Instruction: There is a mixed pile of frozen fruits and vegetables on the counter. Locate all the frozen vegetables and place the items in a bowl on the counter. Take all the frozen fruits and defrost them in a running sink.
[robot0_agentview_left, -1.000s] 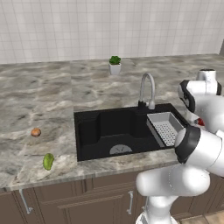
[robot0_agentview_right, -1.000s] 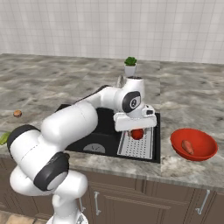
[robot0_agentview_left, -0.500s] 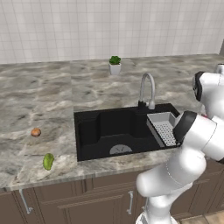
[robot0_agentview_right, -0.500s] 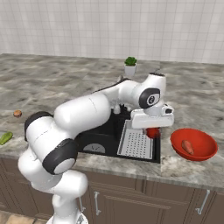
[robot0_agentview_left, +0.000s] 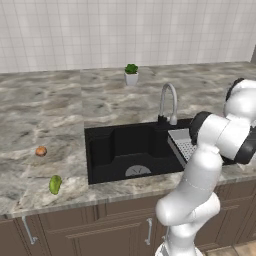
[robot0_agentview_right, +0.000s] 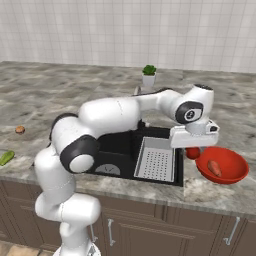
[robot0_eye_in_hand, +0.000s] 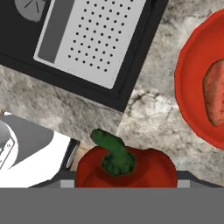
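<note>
Hand (robot0_agentview_right: 193, 150) with red pepper (robot0_eye_in_hand: 127, 168) now nearer bowl (robot0_agentview_right: 235, 172) than before

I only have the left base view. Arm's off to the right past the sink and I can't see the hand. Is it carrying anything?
Observer: Yes. The gripper is shut on the red pepper, green stem up, in the hand view.
Operator: Where is it relative to the bowl?
Observer: Beside the red bowl, between its rim and the sink edge, not over it yet.
Operator: Anything in the bowl already?
Observer: One orange-red carrot piece lies inside.
Operator: Left side shows two pieces on the counter. Same for you?
Observer: Yes, the brown ball and yellow-green fruit.
</note>
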